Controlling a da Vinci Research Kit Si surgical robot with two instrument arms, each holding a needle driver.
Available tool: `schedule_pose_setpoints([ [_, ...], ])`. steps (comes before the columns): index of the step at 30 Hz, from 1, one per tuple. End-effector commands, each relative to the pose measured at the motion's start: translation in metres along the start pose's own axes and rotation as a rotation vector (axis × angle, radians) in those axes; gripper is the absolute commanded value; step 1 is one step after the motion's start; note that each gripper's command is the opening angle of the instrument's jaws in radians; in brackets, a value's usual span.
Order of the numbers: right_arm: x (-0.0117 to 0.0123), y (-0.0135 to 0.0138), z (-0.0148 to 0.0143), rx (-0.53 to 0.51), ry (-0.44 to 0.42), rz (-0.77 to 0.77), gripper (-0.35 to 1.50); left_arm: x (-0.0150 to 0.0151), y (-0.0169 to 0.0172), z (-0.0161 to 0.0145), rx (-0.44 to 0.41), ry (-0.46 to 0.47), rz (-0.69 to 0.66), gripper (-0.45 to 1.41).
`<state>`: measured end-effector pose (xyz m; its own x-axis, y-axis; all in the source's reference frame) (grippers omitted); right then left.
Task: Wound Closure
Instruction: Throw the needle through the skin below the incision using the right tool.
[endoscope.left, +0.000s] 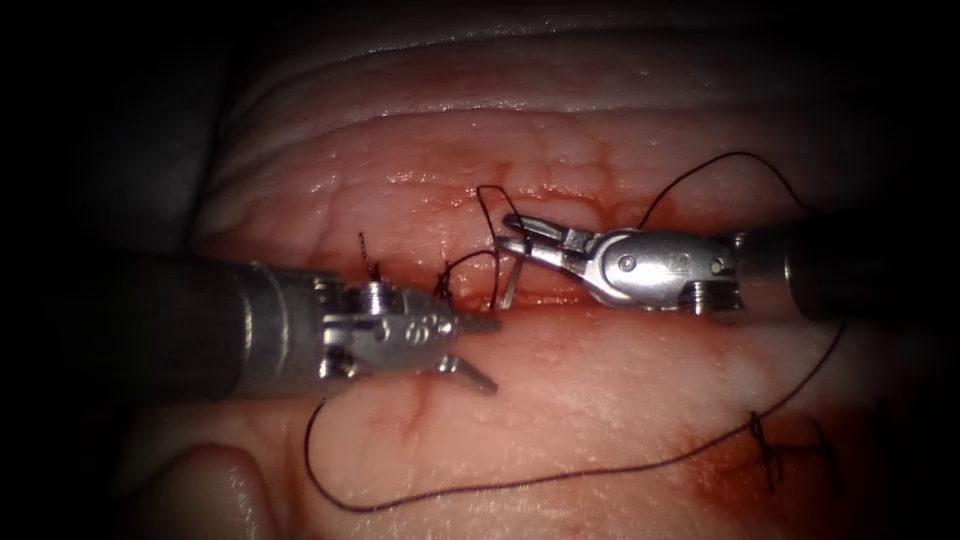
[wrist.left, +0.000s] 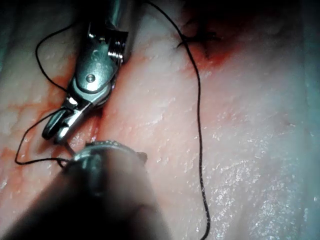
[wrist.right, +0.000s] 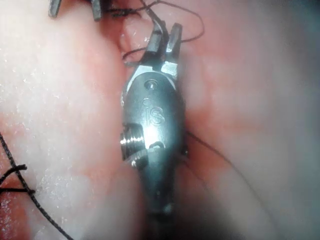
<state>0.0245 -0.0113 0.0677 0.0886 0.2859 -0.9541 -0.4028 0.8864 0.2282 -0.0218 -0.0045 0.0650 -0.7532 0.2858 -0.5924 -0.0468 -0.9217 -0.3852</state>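
Left gripper (endoscope.left: 480, 350) gapes empty; right gripper (endoscope.left: 512, 232) clamps needle (endoscope.left: 510, 280).

Red fluid (endoscope.left: 715, 480) in a broad wet stain at near right, soaked in deep and dark at its centre, paler toward the edges. More of the same in a thin glossy line across the middle, with faint reddish veining spreading to the far side. Dull grey surface (endoscope.left: 150, 150) at far left, in shadow, make unclear. Pale smooth rounded lump (endoscope.left: 205, 490) at near left, nature uncertain.
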Motion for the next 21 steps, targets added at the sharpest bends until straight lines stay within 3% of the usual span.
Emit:
schedule_pose_setpoints([
  [1, -0.0004, -0.0002, 0.0007, 0.002, 0.001, 0.001, -0.35, 0.0000, -0.0001, 0.0010, -0.001, 0.000, 0.003, 0.17],
  [11, -0.0001, 0.0004, 0.0019, 0.075, -0.060, 0.088, -0.35, -0.0024, 0.0014, 0.0033, -0.009, 0.007, 0.031, 0.15],
  [21, -0.0003, 0.0014, 0.0021, 0.112, -0.109, 0.099, -0.35, -0.0025, 0.0033, 0.0028, -0.013, 0.006, 0.036, 0.15],
])
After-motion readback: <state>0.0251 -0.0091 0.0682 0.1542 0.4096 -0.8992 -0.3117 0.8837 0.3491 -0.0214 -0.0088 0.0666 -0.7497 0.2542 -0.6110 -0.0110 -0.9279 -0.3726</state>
